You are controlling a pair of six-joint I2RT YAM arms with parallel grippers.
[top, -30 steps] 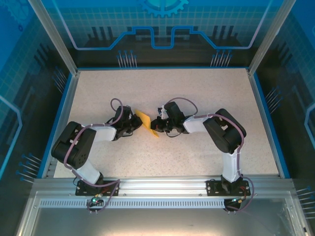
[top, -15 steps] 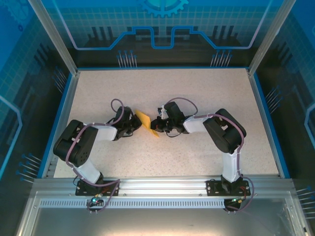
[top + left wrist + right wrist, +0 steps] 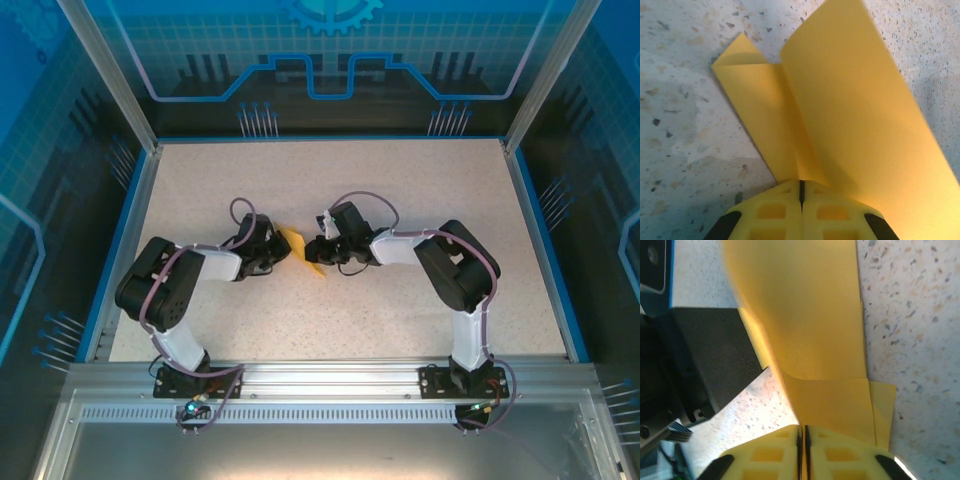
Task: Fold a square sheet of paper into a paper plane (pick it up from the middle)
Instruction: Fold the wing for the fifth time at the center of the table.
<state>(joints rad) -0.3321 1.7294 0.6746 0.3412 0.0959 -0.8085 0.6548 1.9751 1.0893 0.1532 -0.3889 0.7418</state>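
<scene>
The orange-yellow sheet of paper (image 3: 298, 245) is folded and held up between my two grippers at the middle of the table. My left gripper (image 3: 283, 250) grips it from the left. In the left wrist view the left gripper (image 3: 801, 182) has its jaws pressed together on the crease of the paper (image 3: 850, 100), one flap standing up and a folded corner lying on the table. My right gripper (image 3: 316, 252) comes from the right. In the right wrist view the right gripper (image 3: 802, 427) holds the paper (image 3: 810, 315) edge in a hairline slit between its jaws.
The speckled table (image 3: 400, 180) has blue rails along its edges and glass walls behind. The left arm's black wrist body (image 3: 705, 355) stands close to the right gripper, just beyond the paper.
The left arm has pushed a little to the right toward the paper. The right wrist has shifted slightly up and left. The paper stays gripped between both.
</scene>
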